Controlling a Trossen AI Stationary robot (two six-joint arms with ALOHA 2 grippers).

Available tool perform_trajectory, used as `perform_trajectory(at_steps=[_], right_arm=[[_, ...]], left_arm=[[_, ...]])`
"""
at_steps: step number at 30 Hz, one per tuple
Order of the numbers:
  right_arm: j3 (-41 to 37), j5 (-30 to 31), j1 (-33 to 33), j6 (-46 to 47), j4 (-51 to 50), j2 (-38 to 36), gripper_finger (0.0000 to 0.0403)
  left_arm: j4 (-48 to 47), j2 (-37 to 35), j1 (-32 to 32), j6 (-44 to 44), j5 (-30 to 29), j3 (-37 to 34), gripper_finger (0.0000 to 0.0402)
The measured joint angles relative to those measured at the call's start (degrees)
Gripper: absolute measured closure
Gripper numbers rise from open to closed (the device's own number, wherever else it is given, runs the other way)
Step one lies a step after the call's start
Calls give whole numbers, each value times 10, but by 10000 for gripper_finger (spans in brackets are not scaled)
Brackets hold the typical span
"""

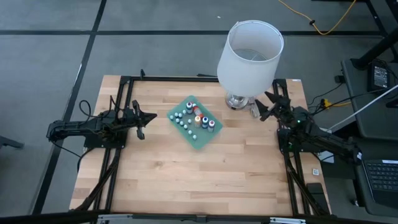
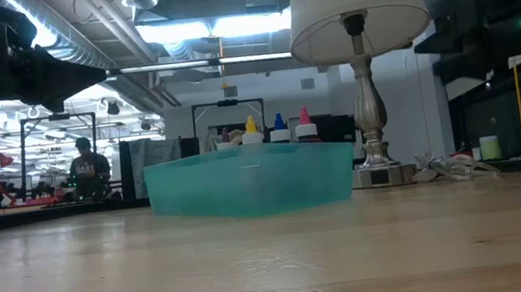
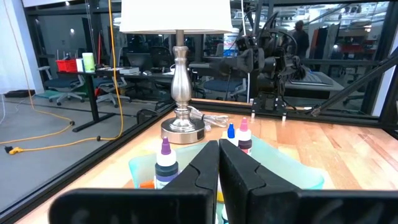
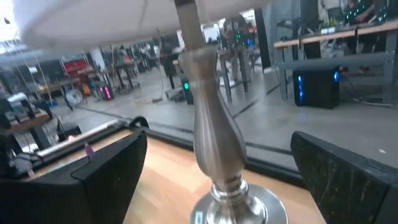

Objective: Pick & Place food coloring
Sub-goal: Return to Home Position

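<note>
left gripper (image 3: 217,149) clenched, empty | right gripper (image 1: 266,106) spread wide, empty, beside lamp (image 1: 250,56)

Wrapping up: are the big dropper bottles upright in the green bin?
Not all: the red one lies on its side; the other large food coloring bottles poke yellow, blue and pink tips straight above the translucent green bin.

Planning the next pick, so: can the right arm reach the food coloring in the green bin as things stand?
Probably yes, but tightly: the open right gripper sits beside the lamp base, which stands near the straight path to the green bin. The food coloring stands uncovered.
</note>
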Motion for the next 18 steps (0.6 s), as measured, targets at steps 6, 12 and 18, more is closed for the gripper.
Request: perform_trajectory(at_steps=[6,12,18], right_arm=[[0,0,0,-1,4,-8,6],[0,0,0,-1,1,-7,6],[0,0,0,-1,1,-7,6]], left_arm=[[0,0,0,0,0,0,393],[0,0,0,0,0,0,389],[0,0,0,0,0,0,394]])
